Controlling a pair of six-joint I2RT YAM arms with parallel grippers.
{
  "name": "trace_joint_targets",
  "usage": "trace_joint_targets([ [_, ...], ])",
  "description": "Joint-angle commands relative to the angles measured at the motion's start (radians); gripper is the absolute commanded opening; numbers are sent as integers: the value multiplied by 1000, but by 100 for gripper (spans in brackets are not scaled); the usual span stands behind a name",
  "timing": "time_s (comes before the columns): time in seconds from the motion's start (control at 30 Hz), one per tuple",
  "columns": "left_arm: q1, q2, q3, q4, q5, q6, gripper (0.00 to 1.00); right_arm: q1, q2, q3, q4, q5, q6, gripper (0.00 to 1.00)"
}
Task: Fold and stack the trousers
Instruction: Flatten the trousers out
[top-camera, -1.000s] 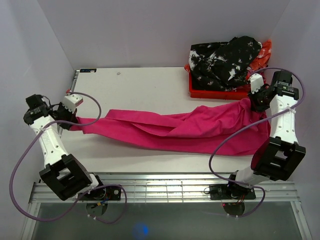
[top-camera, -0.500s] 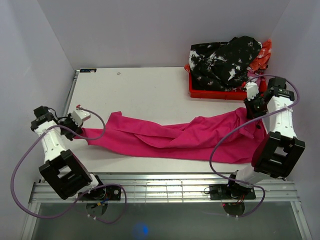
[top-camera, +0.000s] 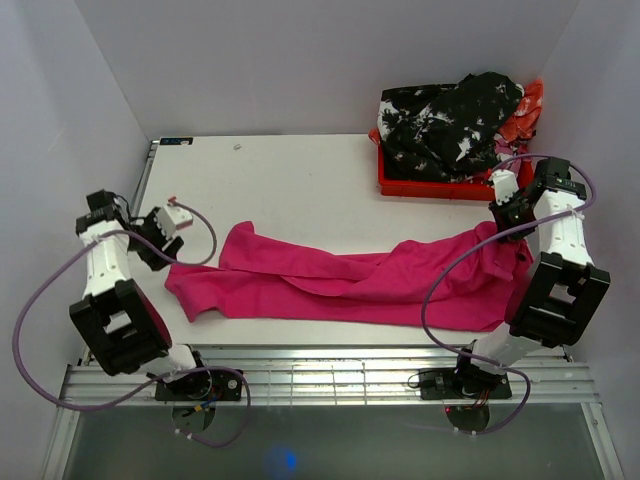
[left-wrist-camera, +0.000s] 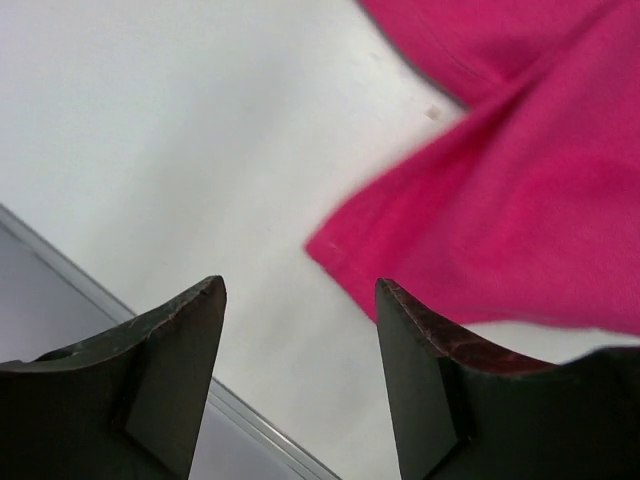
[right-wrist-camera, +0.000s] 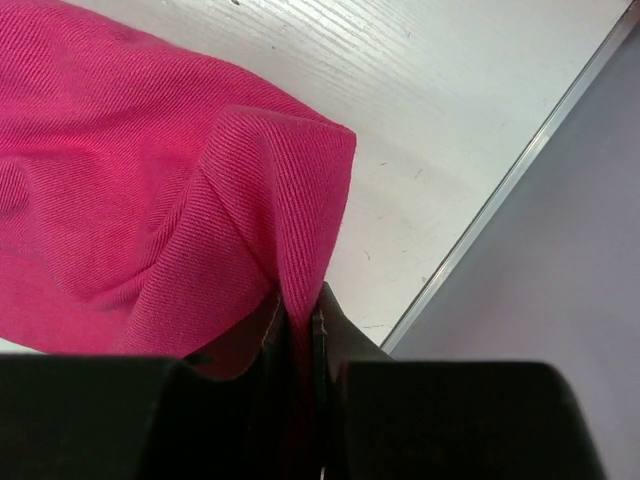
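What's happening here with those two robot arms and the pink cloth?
Two arms are handling long magenta-pink cloth trousers lying stretched across the white table. The right tool is shut on a fold at one end. The left tool stands open beside the other end, holding nothing.

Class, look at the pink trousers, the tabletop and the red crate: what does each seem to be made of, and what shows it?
Trousers: woven cloth, matt; fine diagonal ribs and soft folds show in the right wrist view.
Tabletop: white board, perhaps laminate or painted wood; faint grain lines, dull sheen.
Crate: probably plastic; smooth, even red wall.
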Motion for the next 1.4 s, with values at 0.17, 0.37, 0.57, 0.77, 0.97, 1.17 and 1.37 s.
trace_joint_targets([
  [0.17, -146, 161, 164, 110, 139, -344, 72, -5, 22, 29, -2, -26, 6, 8],
  [0.37, -425, 108, 25, 275, 78, -493, 73, -5, 37, 56, -46, -69, 24, 8],
  [0.57, -688, 89, -83, 390, -77, -527, 75, -5, 53, 60, -42, -63, 35, 8],
  [0.77, -775, 123, -132, 454, -166, -507, 75, -5, 45, 66, -34, -100, 54, 8],
  [0.97, -820, 161, -163, 516, -212, -487, 74, -12, 36, 79, -27, -130, 80, 8],
  [1.17, -831, 209, -160, 611, -289, -537, 44, -19, 20, 80, -23, -161, 83, 8],
  [1.37, -794, 158, -97, 536, -263, -590, 0, -36, 7, 71, -27, -144, 49, 8],
])
